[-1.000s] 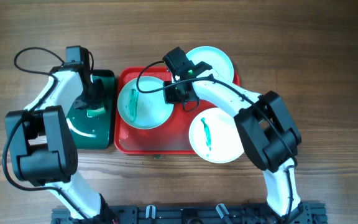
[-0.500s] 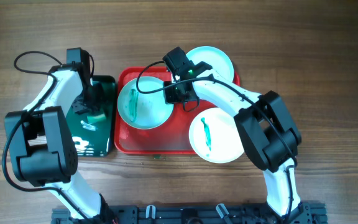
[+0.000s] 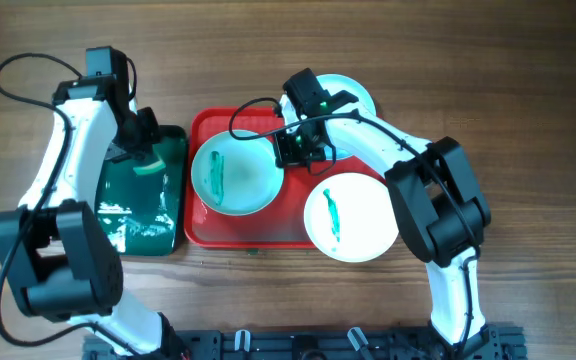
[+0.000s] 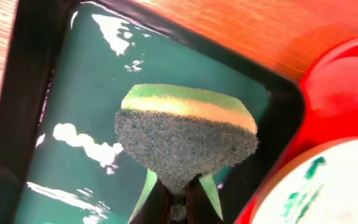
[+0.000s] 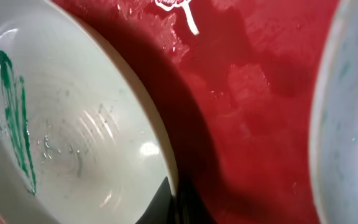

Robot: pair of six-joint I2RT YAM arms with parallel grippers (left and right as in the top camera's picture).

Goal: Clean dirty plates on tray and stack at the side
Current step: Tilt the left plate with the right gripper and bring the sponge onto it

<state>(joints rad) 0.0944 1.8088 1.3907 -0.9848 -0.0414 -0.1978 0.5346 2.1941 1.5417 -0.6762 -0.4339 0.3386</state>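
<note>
The red tray (image 3: 258, 230) holds three white plates. The left plate (image 3: 230, 176) carries a teal streak and also shows in the right wrist view (image 5: 67, 124). My right gripper (image 3: 286, 158) (image 5: 174, 199) is shut on its right rim and tilts it up. The front right plate (image 3: 353, 220) has a teal streak and overhangs the tray. The back plate (image 3: 353, 95) is partly hidden by my right arm. My left gripper (image 3: 146, 150) (image 4: 178, 198) is shut on a green-and-yellow sponge (image 4: 185, 134) held above the dark green tray (image 4: 73, 93).
The dark green tray (image 3: 143, 215) lies left of the red tray, wet with white glints. Bare wooden table (image 3: 528, 120) surrounds both trays. A black rail (image 3: 298, 345) runs along the front edge.
My left arm has swung back and left, lifting the sponge toward the green tray's far end. My right gripper has turned slightly in place, and the left plate has moved with it.
</note>
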